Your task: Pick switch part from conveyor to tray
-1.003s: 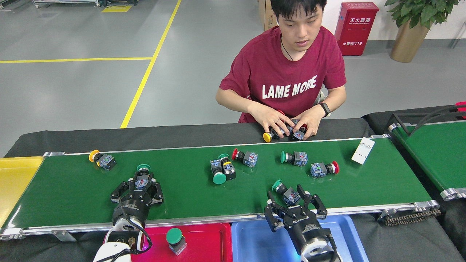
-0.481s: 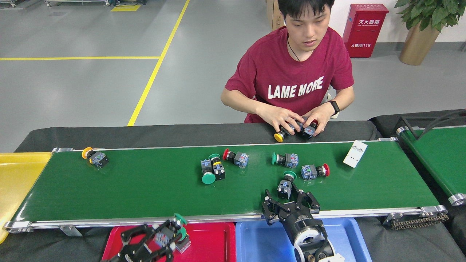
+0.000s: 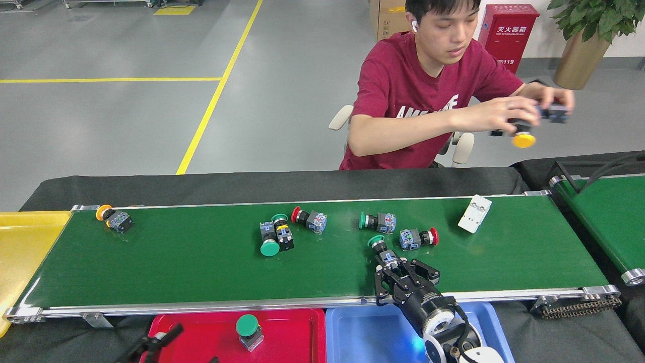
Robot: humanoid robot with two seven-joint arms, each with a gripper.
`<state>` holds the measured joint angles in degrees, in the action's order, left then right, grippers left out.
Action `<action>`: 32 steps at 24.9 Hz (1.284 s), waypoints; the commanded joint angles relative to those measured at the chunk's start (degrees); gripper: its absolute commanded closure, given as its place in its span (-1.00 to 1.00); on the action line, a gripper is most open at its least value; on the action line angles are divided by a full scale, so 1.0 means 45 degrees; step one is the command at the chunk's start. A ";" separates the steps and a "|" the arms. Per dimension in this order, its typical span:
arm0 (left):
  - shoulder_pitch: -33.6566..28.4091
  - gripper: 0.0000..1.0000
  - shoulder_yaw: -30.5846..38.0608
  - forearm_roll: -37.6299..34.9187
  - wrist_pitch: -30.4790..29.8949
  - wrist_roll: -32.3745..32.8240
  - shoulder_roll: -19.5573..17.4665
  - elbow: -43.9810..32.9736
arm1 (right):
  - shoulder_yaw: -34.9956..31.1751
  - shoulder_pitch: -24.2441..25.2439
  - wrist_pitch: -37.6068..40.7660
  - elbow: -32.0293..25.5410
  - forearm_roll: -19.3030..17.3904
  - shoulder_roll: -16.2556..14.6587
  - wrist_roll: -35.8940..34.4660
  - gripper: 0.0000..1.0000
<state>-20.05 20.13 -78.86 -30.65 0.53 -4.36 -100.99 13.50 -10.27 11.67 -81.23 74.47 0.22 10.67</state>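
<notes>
My right hand [image 3: 390,266] grips a green switch part [image 3: 383,252] near the conveyor's [image 3: 176,262] near edge; my left hand [image 3: 156,343] hangs released over the red tray [image 3: 297,335].

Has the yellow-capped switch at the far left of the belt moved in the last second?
Yes. The yellow-capped switch has drifted left along the conveyor, ending closer to the yellow tray at the belt's left end.

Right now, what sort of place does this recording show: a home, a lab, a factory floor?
Most likely a factory or workshop floor set up as a sorting station: a green conveyor carrying push-button switch parts, yellow lane lines painted on grey floor, and a red fire-extinguisher cabinet by the wall.
</notes>
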 commanded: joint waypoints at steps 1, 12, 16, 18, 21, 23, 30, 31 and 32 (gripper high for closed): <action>-0.0154 -1.00 0.0527 -0.0015 0.1265 -0.0059 -0.0008 -0.0097 | -0.0031 0.0114 0.0980 -0.1049 -0.0378 -0.0401 -0.0144 0.90; 0.1524 -1.00 -0.0273 -0.1888 0.1772 0.0059 0.0304 0.0020 | 0.1980 0.2320 0.3404 -0.3081 -0.0184 0.0438 0.0656 -0.98; 0.3283 -1.00 -0.1836 -0.3842 0.2749 0.0449 0.1086 0.1074 | 0.2625 0.2106 0.2308 -0.2885 -0.0066 0.0927 0.1028 -0.98; 0.4026 -1.00 -0.2285 -0.4175 0.3101 0.1035 0.1145 0.1856 | 0.2605 0.1989 0.2308 -0.2885 -0.0066 0.0849 0.1047 -0.98; 0.5178 -1.00 -0.2578 -0.4195 0.3491 0.1445 0.1125 0.3028 | 0.2527 0.1852 0.2211 -0.2944 -0.0105 0.0966 0.1047 -0.98; 0.5608 -1.00 -0.2578 -0.4195 0.3491 0.1465 0.1008 0.3477 | 0.1648 0.1617 0.2054 -0.2983 -0.0124 0.0947 0.1008 -0.97; 0.6428 -1.00 -0.2578 -0.4195 0.3491 0.1660 0.1047 0.4688 | -0.2590 0.0914 0.0804 -0.2710 -0.0105 0.0849 0.0500 -0.95; 0.6623 -1.00 -0.2559 -0.4195 0.3550 0.1660 0.1047 0.4961 | -0.2863 0.1051 0.0473 -0.2729 -0.0105 0.0791 0.0150 -0.95; 0.6760 -1.00 -0.2520 -0.4195 0.3550 0.1660 0.1028 0.5118 | -0.3039 0.1168 0.0296 -0.2729 -0.0105 0.0751 -0.0183 -0.95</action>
<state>9.07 8.55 -97.55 -15.16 8.05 0.50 -78.07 0.87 -4.91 15.10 -92.97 74.08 3.94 12.33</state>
